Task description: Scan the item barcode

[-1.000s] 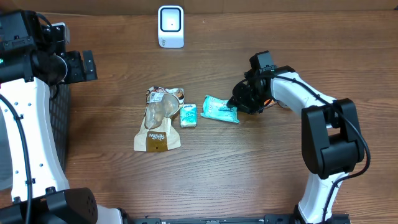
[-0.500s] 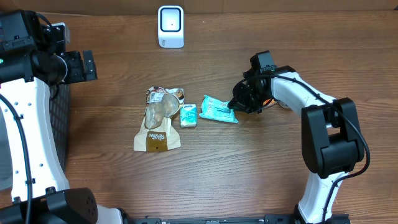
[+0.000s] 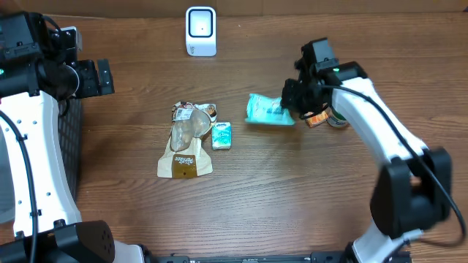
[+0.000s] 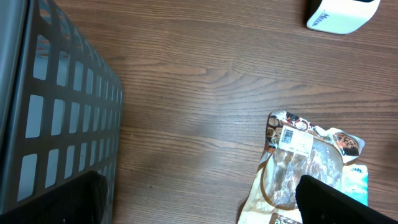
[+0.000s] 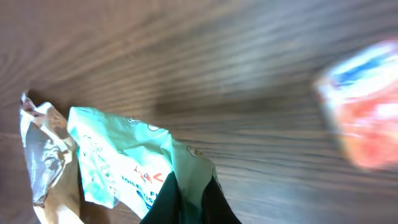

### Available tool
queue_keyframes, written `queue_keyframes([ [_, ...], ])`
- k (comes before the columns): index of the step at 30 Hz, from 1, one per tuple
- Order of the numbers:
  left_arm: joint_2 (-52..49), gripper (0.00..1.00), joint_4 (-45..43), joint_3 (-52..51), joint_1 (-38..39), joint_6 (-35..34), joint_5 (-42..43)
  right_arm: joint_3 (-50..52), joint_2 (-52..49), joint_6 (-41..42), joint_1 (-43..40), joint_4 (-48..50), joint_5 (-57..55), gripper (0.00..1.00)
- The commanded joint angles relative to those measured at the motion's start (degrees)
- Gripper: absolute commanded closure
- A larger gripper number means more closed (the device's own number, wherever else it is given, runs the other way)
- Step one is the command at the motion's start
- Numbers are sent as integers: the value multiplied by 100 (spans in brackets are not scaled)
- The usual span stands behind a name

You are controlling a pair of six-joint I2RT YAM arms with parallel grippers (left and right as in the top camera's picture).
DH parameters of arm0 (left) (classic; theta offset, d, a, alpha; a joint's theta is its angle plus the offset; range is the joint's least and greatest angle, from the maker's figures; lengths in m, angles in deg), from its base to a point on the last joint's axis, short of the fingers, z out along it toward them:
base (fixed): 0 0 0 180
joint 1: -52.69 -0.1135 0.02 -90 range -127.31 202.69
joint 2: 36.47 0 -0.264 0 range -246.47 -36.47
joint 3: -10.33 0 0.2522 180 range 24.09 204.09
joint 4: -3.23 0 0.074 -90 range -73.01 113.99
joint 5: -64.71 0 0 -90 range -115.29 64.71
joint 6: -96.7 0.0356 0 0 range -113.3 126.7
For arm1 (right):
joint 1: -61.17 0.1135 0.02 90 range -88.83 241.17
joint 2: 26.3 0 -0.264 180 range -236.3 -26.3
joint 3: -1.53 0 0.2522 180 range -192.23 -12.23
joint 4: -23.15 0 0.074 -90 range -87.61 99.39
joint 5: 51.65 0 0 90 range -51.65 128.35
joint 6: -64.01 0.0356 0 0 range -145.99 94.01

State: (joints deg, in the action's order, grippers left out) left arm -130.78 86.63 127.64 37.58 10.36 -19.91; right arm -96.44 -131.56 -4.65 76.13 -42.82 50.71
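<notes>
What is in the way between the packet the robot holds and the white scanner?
Nothing visible. The right gripper holds the teal packet, and only bare table lies between it and the white scanner.

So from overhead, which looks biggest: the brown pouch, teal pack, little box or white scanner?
1. brown pouch
2. scanner and teal pack look alike; the pack is held up, nearer the camera
3. little box

Wooden table [image 3: 241, 212] bears scanner [image 3: 200, 31], brown pouch [image 3: 186, 142], small carton [image 3: 221, 136].
</notes>
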Motion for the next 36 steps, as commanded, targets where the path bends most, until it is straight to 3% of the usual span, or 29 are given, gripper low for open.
queue_keyframes([
  [1, -15, 1, -2, 74, -24, 149, -2, -175, 588, -2, 367, -238, -2026, 96],
  [12, -15, 0, -2, 74, -24, 149, 0, -164, 387, 122, 2352, -1152, -7914, 96],
  [24, -15, 1, -2, 74, -24, 149, -2, -162, -706, 103, 2551, -1504, -7873, 96],
  [36, -15, 1, -2, 74, -24, 149, -2, -166, -1300, 68, 2830, -1641, -7005, 96],
])
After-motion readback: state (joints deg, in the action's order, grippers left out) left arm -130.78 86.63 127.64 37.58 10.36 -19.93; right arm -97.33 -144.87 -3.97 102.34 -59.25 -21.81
